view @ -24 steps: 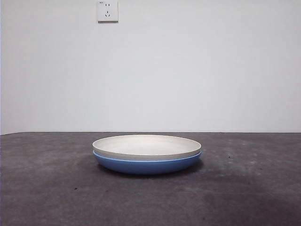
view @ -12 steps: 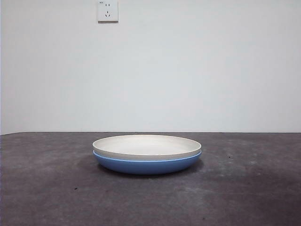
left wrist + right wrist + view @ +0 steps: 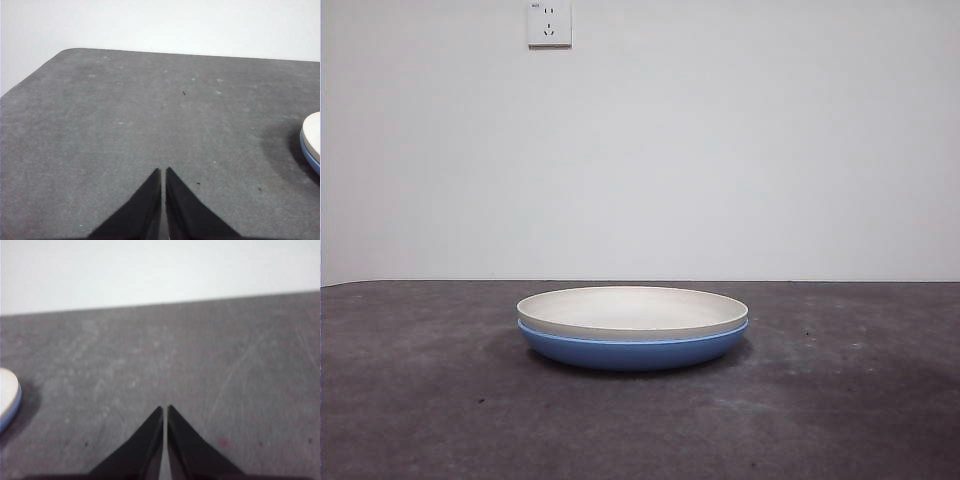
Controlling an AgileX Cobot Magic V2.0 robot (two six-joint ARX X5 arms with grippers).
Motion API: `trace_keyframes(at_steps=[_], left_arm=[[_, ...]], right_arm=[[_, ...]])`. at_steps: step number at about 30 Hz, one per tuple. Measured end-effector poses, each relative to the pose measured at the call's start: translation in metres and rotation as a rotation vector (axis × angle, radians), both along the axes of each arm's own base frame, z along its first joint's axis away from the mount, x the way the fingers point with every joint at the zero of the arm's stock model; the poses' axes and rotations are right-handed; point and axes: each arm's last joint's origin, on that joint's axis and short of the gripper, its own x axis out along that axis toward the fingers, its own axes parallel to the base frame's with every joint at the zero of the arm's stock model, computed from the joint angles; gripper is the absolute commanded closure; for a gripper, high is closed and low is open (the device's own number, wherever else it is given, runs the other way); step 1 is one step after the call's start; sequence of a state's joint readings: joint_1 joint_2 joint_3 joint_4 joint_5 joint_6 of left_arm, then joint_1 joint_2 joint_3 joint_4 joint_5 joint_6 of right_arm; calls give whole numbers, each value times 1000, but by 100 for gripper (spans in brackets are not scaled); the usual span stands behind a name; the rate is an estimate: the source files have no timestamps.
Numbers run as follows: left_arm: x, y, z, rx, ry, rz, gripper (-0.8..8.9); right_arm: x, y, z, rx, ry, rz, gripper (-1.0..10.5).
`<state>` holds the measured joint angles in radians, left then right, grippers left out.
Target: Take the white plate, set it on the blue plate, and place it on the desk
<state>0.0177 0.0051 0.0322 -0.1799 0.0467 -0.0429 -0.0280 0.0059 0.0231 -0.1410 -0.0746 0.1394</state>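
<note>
Behind the broad matte dark grey-brown desk (image 3: 420, 400) rises a plain white wall with a white wall socket (image 3: 549, 23) high above the plates. At the desk's middle, the shallow round cream-white plate (image 3: 632, 310) sits nested on the glossy medium blue round plate (image 3: 632, 352), their rims aligned. Both arms wait away from the white plate, the left gripper (image 3: 163, 172) and the right gripper (image 3: 165, 410) each over bare desk with black jaws pressed together, holding nothing.
</note>
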Motion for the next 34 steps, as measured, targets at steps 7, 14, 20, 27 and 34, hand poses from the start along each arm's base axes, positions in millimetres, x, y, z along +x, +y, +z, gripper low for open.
trace_keyframes(at_steps=[7,14,20,27,34], left_arm=[[0,0,0,0,0,0,798],[0,0,0,0,0,0,798],[0,0,0,0,0,0,798],[0,0,0,0,0,0,798],[0,0,0,0,0,0,798]], right_arm=[[-1,0,-4,6,43,-1,939],[0,0,-3,8,28,-1,939],[0,0,-3,8,26,-1,939],[0,0,-3,8,25,-1,939],[0,0,-3,8,26,-1,939]])
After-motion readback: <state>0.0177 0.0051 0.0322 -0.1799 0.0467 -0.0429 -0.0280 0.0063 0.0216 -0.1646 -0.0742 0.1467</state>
